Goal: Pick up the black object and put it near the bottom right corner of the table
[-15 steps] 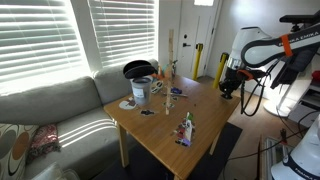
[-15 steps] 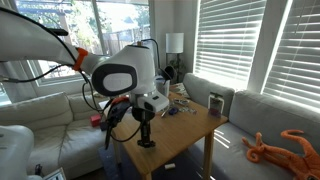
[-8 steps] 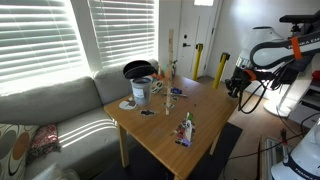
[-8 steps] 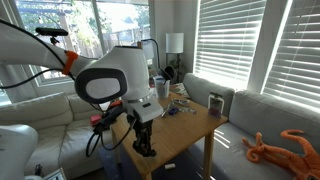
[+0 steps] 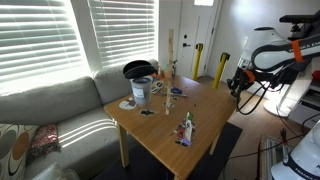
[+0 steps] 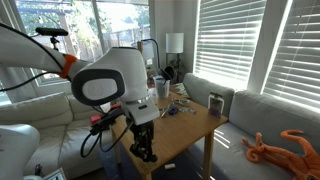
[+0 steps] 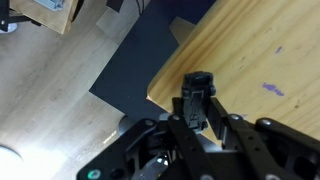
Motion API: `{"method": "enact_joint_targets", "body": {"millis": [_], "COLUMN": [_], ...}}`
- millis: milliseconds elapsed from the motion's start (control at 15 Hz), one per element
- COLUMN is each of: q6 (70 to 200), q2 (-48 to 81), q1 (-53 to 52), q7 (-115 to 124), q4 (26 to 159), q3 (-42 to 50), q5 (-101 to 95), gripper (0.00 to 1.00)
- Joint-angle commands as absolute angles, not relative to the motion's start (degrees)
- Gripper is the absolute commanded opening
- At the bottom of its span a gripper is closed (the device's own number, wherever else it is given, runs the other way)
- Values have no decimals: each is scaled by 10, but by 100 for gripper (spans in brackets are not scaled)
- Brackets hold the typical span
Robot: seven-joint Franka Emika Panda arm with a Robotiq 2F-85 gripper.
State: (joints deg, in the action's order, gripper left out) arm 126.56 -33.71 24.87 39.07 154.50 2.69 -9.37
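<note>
My gripper (image 7: 200, 125) is shut on a small black object (image 7: 197, 95), held upright between the fingers. In the wrist view it hangs over the corner of the light-brown wooden table (image 7: 250, 60), right at the edge. In both exterior views the gripper (image 5: 238, 82) (image 6: 145, 150) is at a corner of the table (image 5: 190, 115) (image 6: 190, 125), and the object is hard to make out against the fingers.
A greyish plastic bucket (image 5: 140, 92) with a black bowl (image 5: 138, 70) behind it, scissors, tools and a colourful small item (image 5: 186, 130) stand on the table. A sofa (image 5: 50, 110) flanks it. A dark rug (image 7: 130, 70) lies under the corner. An orange plush (image 6: 285, 145) lies on the couch.
The gripper has shifted with the black object outward to the table's corner. The things on the table have not moved.
</note>
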Motion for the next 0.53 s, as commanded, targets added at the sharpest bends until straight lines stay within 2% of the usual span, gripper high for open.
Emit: {"method": "enact_joint_targets", "body": {"millis": [0, 333, 467], "q6": [1279, 1275, 1276], "q2": [-342, -352, -376], "q1": [257, 253, 256], "q7": [421, 426, 427], "q4": [1555, 1555, 1559], "q3": [17, 16, 14], "q5": [-115, -122, -131], "gripper": [61, 96, 100]}}
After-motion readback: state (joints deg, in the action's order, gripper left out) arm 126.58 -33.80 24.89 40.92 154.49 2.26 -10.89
